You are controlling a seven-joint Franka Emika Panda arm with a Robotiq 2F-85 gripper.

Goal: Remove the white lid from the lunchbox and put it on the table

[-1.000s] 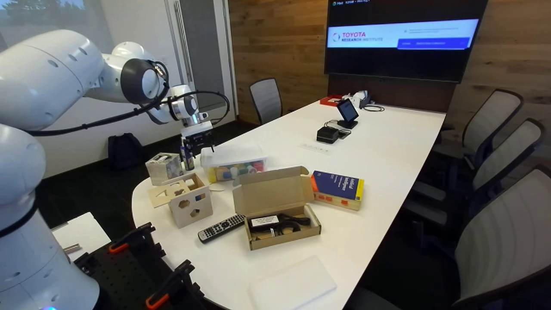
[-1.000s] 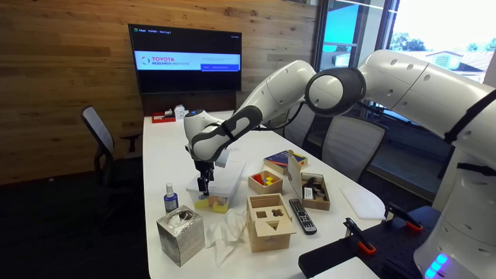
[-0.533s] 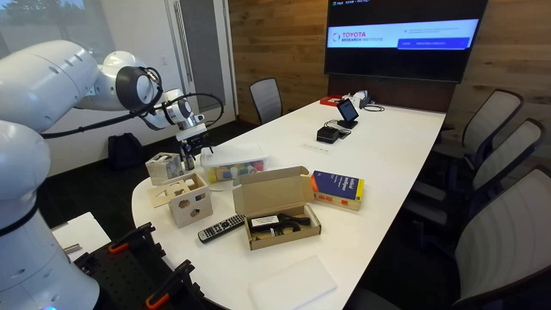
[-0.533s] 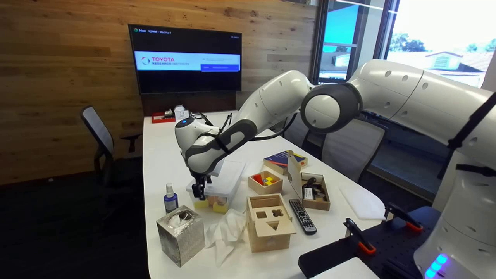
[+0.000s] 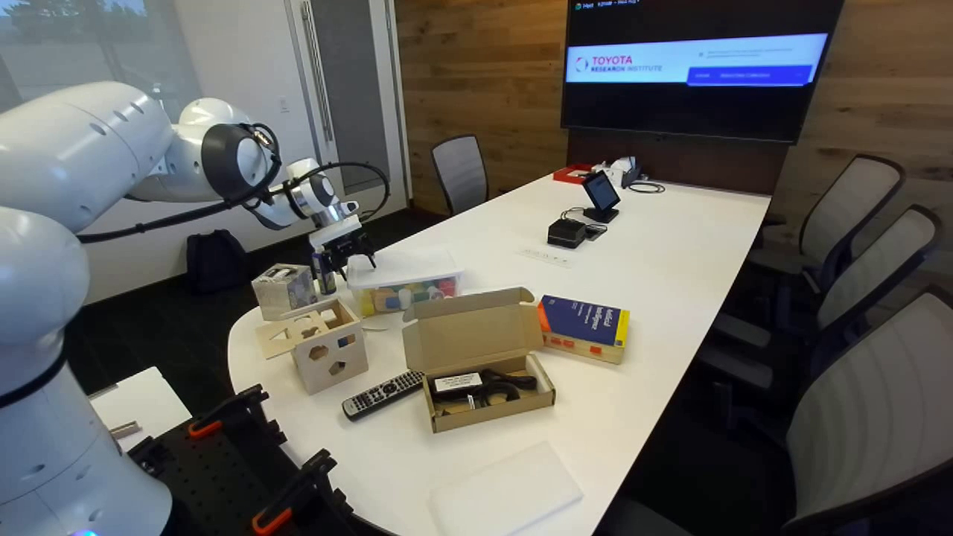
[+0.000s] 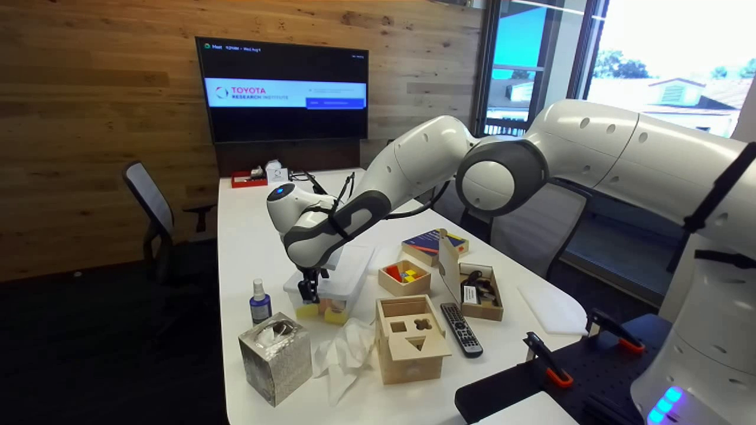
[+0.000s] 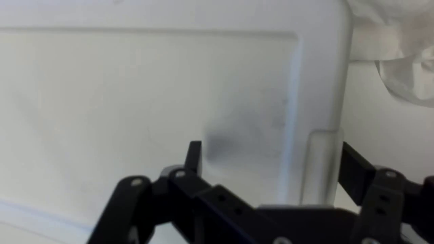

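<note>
The lunchbox [image 5: 402,296] is a clear plastic box with colourful pieces inside, standing on the white table [image 5: 663,253]. It also shows in the other exterior view [image 6: 325,308]. The whitish lid [image 6: 348,268] lies flat on top of it. In the wrist view the lid [image 7: 135,84] fills much of the picture, with a clear latch [image 7: 318,166] at its end edge. My gripper [image 7: 269,149] is open and empty, one finger over the lid, the other just outside the latch edge. In both exterior views the gripper [image 5: 357,268] is tilted at the lunchbox's near end [image 6: 316,288].
A spray bottle [image 6: 260,304], tissue box [image 6: 276,359] and crumpled tissue [image 6: 345,354] stand near the gripper. A wooden shape box [image 6: 410,348], small block tray [image 6: 404,280], remote [image 6: 460,330], cardboard box [image 5: 488,394], book [image 5: 584,327] and white sheet [image 5: 506,491] lie around.
The arm has come lower and the gripper has tilted more at the lunchbox's near end, shifting slightly back over the lid in the last half second. The lid and lunchbox have not moved.
</note>
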